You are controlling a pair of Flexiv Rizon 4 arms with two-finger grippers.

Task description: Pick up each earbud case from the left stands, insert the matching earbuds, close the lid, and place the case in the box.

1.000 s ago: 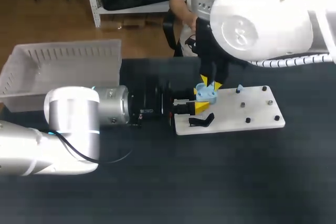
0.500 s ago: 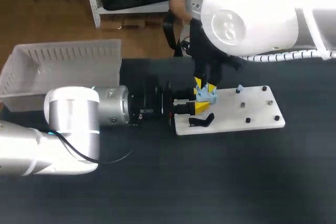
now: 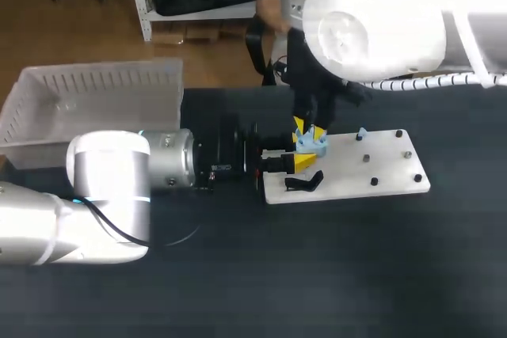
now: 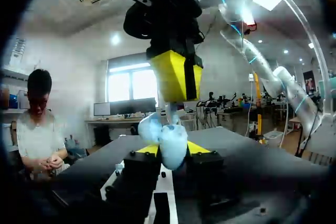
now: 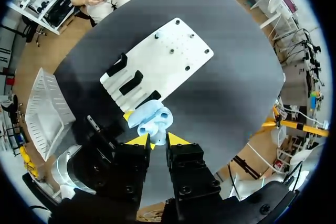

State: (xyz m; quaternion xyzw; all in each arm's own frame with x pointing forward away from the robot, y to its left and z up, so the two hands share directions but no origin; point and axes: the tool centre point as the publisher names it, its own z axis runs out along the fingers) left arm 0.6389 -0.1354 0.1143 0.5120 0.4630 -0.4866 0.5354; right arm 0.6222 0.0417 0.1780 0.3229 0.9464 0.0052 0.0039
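My left gripper (image 3: 299, 161) is shut on a light blue earbud case (image 3: 311, 142) and holds it over the left end of the white board (image 3: 372, 170). In the left wrist view the case (image 4: 169, 141) sits between my own yellow tips (image 4: 172, 149). My right gripper (image 3: 310, 129) hangs straight above the case with its fingers (image 4: 176, 74) close together. A small light blue earbud (image 5: 153, 131) is pinched at their tips and touches the open case (image 5: 151, 117). Another blue earbud (image 3: 361, 134) stands on the board.
A black stand (image 3: 304, 182) sits on the board's near left corner, and two more stands (image 5: 130, 82) show in the right wrist view. Small black pegs (image 3: 373, 182) dot the board's right half. A clear plastic box (image 3: 95, 108) stands at the far left.
My right arm has shifted a little to the left, bringing its tips over the case. My left arm and the case have stayed put.
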